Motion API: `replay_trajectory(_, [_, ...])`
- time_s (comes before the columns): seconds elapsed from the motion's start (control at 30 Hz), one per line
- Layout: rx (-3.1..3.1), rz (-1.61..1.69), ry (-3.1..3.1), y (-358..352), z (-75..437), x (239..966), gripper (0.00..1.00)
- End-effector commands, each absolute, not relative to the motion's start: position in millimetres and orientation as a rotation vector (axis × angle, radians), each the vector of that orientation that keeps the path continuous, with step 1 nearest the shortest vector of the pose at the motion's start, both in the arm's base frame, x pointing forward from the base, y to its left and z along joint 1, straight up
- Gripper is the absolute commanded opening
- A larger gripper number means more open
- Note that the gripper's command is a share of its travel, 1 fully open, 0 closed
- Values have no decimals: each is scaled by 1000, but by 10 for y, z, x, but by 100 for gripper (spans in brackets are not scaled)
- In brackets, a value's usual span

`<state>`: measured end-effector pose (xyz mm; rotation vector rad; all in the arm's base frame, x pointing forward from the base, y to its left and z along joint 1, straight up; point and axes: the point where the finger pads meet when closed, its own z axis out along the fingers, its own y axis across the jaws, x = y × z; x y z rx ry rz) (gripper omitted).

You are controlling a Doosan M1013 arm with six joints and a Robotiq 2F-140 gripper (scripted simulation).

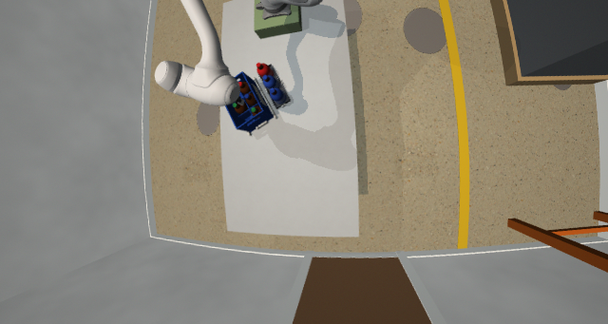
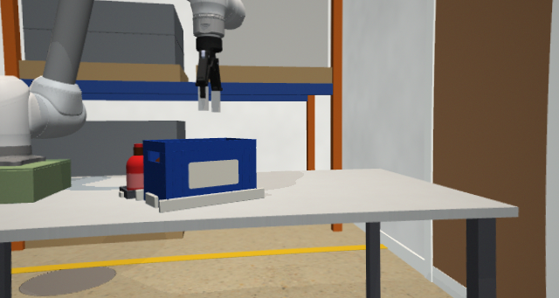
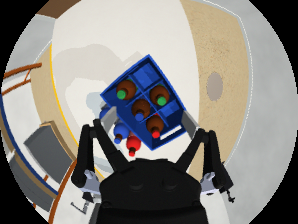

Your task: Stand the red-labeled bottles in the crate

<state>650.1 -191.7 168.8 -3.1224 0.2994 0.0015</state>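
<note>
We see our tool [image 2: 209, 104] hanging wide and holding nothing, above the blue crate [image 2: 220, 164] on the desk [image 2: 349, 197]. The red-labeled bottle [image 2: 134, 171] stands upright on the tray [image 1: 284, 102] just beside the crate, with two blue-capped bottles [image 1: 271, 87] in line with it. Four brown bottles [image 3: 143, 106] stand in the crate's cells

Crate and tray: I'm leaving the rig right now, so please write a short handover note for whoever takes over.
Gripper: open, empty, hanging above the blue crate.
Crate: four bottles stand in its cells; at least one cell looks empty.
Tray: red-labeled bottle upright at one end, two blue bottles beside it.
Done: nothing moved yet.
Left: carry the red-labeled bottle into an empty cell and release.
</note>
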Motion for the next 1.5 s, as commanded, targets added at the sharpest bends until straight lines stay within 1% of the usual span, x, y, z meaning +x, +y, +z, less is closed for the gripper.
replay_trajectory(0.0, [-3107, -4, 436, -2280, 1600, 6416, 100])
replay_trajectory(0.1, [-3106, -4, 445, -2303, 1595, 6408, 100])
replay_trajectory(0.13, [-3106, -4, 445, -2303, 1595, 6408, 0])
replay_trajectory(1.27, [-3106, -4, 445, -2296, 1596, 6400, 0])
replay_trajectory(1.33, [-3105, -4, 449, -2166, 1627, 6242, 0])
replay_trajectory(1.4, [-3103, -4, 460, -1842, 1680, 5820, 0])
replay_trajectory(1.47, [-3103, -4, 460, -1842, 1680, 5820, 0])
